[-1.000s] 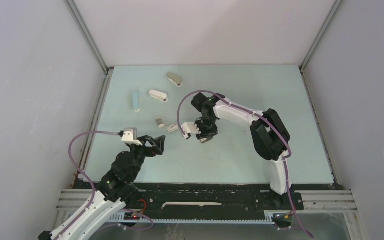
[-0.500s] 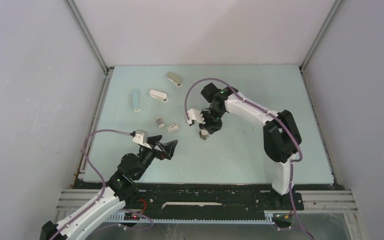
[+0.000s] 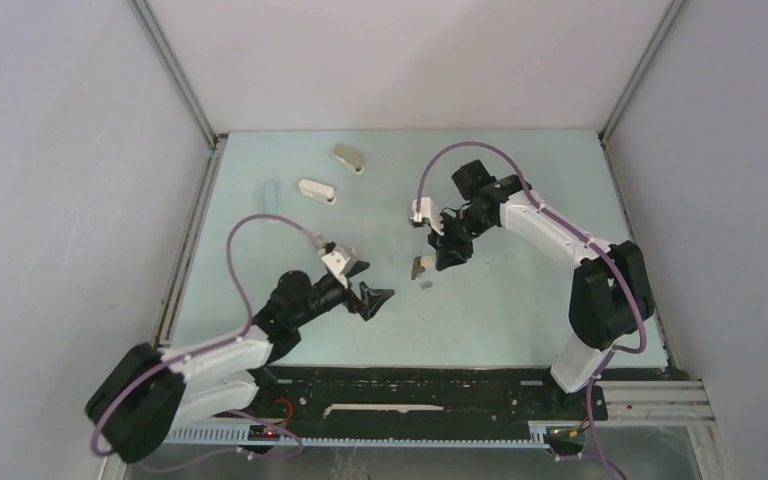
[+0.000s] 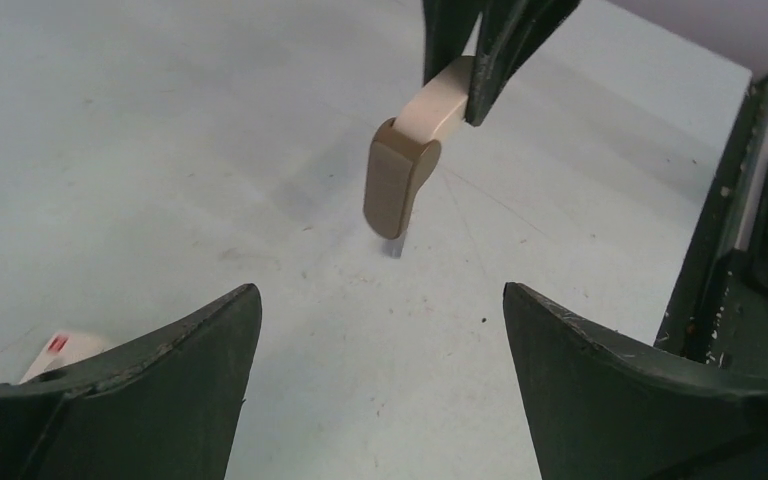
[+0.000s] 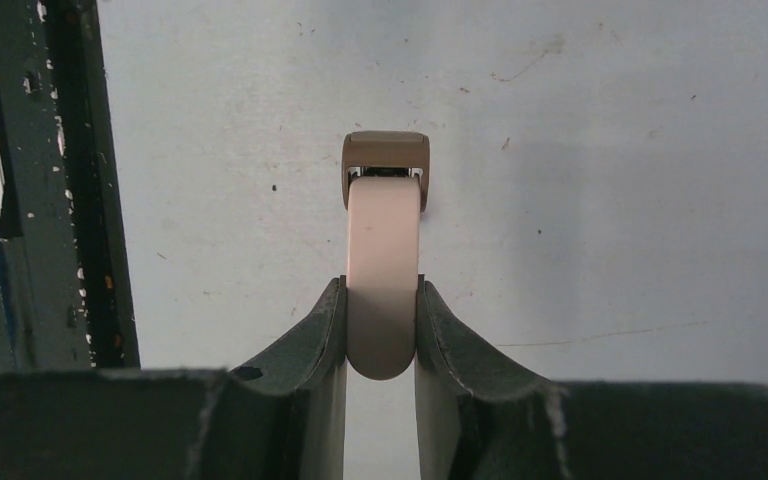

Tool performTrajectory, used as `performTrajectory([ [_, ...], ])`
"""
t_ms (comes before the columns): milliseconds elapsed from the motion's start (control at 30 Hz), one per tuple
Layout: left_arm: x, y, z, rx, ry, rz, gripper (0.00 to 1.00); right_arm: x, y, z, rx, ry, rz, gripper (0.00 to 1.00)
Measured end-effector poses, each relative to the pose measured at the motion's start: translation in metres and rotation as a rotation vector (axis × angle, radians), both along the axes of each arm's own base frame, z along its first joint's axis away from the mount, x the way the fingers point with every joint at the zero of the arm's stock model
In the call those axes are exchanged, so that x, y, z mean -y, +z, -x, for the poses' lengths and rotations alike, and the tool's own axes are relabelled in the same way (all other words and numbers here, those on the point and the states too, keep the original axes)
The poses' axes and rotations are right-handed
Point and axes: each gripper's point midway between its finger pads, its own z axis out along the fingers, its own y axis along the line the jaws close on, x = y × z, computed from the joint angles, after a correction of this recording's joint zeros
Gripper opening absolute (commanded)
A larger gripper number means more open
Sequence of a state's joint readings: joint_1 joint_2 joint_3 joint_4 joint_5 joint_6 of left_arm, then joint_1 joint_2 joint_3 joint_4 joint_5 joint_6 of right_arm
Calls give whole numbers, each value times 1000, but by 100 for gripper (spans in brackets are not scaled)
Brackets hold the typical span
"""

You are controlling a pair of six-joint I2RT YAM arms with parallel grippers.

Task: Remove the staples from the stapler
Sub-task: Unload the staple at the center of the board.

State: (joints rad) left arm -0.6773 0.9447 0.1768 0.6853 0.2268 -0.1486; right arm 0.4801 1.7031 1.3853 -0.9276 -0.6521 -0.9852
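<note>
The right claw [image 5: 381, 300] is shut tight on a tan stapler [image 5: 384, 230]. It grips the pale back end. The stapler's brown front end points down at the surface [image 3: 520, 320]. A little shiny metal shows just behind the brown end.

The stapler hangs over the middle of the surface, just to the right of the left claw [image 3: 370, 285]. The left claw is wide open and holds nothing. It faces the stapler and does not touch it.

A tiny grey bit [image 3: 428, 286] lies on the surface just under the stapler. It might be staples, but it is too small to tell.

A small white box [image 4: 60, 348] lies near the left claw. At the far left of the surface lie a white stapler [image 3: 317, 190], another tan one [image 3: 349, 158] and a long blue thing [image 3: 272, 190].
</note>
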Motion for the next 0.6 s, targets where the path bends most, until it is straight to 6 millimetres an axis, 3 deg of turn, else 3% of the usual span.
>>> performTrajectory([
  [267, 48, -18, -13, -31, -205, -79, 91, 3, -6, 3, -34, -23, -41, 0],
  [433, 57, -31, -12, -57, -251, -97, 88, 2, -5, 2, -51, -35, -71, 0],
  [600, 59, -31, -15, -59, -255, -94, 75, 0, 1, 2, -83, -53, -120, 0],
])
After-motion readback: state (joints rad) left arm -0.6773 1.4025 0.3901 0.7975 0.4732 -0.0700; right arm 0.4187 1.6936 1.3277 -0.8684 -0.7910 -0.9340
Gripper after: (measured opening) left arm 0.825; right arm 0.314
